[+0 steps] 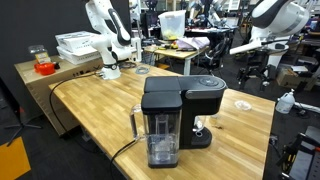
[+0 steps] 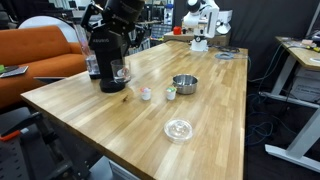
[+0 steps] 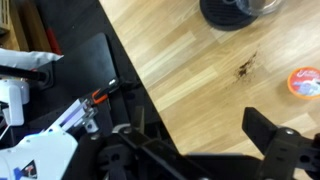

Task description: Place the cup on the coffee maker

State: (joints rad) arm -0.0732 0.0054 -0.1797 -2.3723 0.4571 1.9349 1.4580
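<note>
The black coffee maker [image 1: 175, 115] with its clear water tank stands on the wooden table and shows in both exterior views [image 2: 107, 62]. A small clear cup [image 1: 200, 126] stands on its drip tray under the overhanging head; it also shows in an exterior view [image 2: 121, 73]. My gripper [image 2: 124, 38] hangs above the table beside the coffee maker. In the wrist view the gripper [image 3: 200, 130] is open with only bare tabletop between the fingers. The cup and drip tray are visible at the top there.
A small pinkish cup [image 2: 146, 94], another small item [image 2: 170, 92], a metal bowl [image 2: 184, 83] and a clear round lid [image 2: 178, 129] lie on the table [image 2: 120, 120]. A pale disc [image 1: 243, 104] lies beside the machine. The wrist view shows a table edge [image 3: 140, 75] and an orange-rimmed disc [image 3: 303, 82].
</note>
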